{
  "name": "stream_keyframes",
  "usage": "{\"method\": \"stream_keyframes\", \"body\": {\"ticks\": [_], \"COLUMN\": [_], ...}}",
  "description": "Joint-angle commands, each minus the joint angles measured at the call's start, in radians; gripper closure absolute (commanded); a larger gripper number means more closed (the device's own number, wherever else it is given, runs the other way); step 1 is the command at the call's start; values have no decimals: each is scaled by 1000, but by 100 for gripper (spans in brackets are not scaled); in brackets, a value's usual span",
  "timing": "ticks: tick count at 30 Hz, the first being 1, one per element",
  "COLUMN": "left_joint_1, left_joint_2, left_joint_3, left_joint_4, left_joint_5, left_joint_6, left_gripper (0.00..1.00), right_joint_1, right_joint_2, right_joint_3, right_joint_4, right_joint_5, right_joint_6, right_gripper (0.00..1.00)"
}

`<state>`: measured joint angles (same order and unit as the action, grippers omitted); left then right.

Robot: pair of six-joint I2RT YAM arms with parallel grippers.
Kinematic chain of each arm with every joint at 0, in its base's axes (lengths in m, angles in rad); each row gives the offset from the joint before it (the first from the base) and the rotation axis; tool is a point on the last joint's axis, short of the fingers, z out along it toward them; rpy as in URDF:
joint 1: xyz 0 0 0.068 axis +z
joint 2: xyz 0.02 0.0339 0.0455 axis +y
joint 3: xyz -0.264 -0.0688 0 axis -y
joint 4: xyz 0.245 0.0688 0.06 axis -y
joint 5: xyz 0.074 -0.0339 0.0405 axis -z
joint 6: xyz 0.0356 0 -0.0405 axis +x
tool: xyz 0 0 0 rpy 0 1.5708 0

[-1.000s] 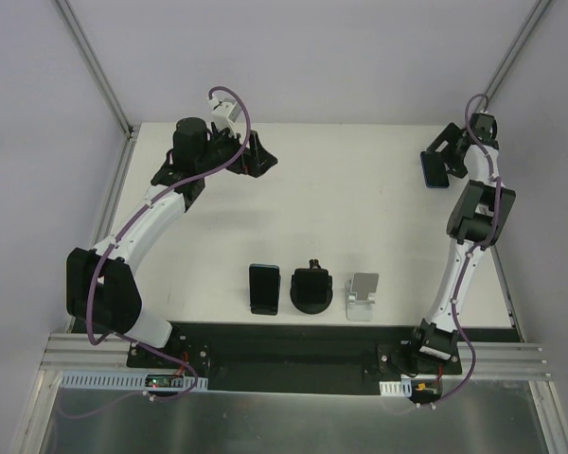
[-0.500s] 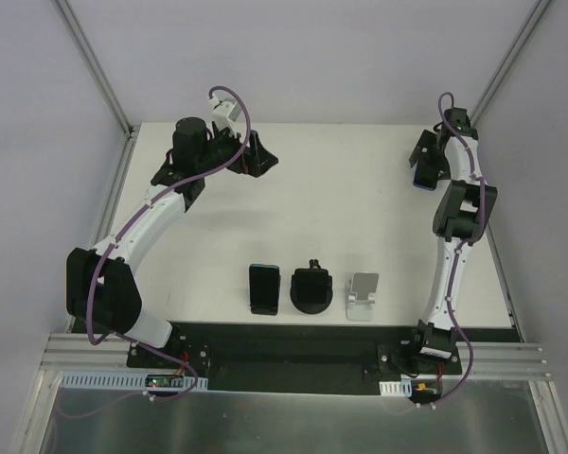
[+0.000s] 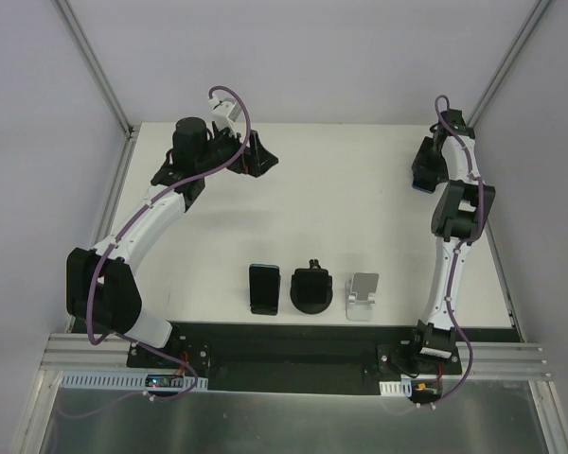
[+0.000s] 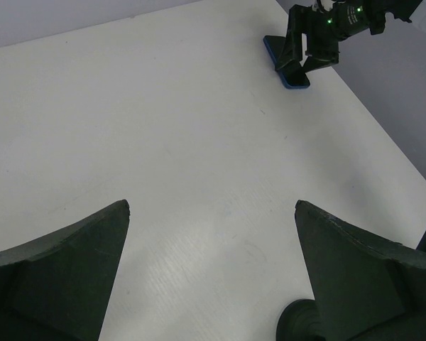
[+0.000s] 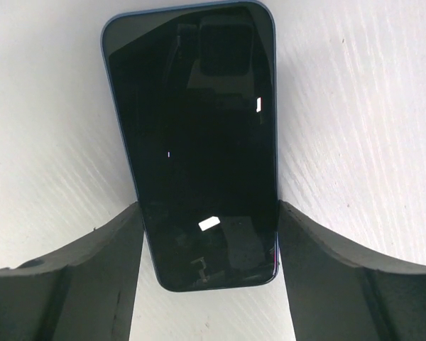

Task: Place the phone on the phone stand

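Note:
A blue-edged phone [image 5: 195, 142] lies screen up at the table's back right; it also shows in the top view [image 3: 418, 180] and the left wrist view [image 4: 287, 65]. My right gripper [image 5: 208, 206] stands over it with a finger pressed on each long side, at the phone's lower end. A second dark phone [image 3: 263, 288] lies flat at the front middle. Beside it stand a black round stand [image 3: 312, 289] and a silver stand [image 3: 363, 296]. My left gripper [image 4: 211, 206] is open and empty over bare table at the back left [image 3: 256, 161].
The white table's right edge [image 3: 497, 255] runs close beside the right arm. The back edge [image 3: 312, 124] lies just behind both grippers. A frame post [image 3: 95, 66] rises at the back left corner.
The right arm's wrist has swung left, and the blue phone under it has shifted a little left. The left arm has not moved.

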<state>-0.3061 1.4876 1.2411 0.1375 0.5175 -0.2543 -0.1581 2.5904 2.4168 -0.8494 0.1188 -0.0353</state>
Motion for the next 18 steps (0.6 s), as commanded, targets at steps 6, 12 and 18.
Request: {"method": "stream_keyframes", "body": {"ticks": [6,12,18], "left_joint_1": [5,5,5], "left_joint_2": [-7,-15,-16], "left_joint_3": [26,23,21], "left_joint_4": [45,45,43], "left_joint_5": [33,44,45], "left_joint_6": [-10,-7,-3], "left_gripper": [1,1,1], "right_joint_1": [37,54,54], "right_joint_2": [-269,-343,-256], "right_joint_3": [-447,-584,-414], "right_joint_4": [-10,18,-122], "right_joint_5": [-28,-8,-16], "right_joint_6": [34,46,6], "right_gripper": [45,31,20]}}
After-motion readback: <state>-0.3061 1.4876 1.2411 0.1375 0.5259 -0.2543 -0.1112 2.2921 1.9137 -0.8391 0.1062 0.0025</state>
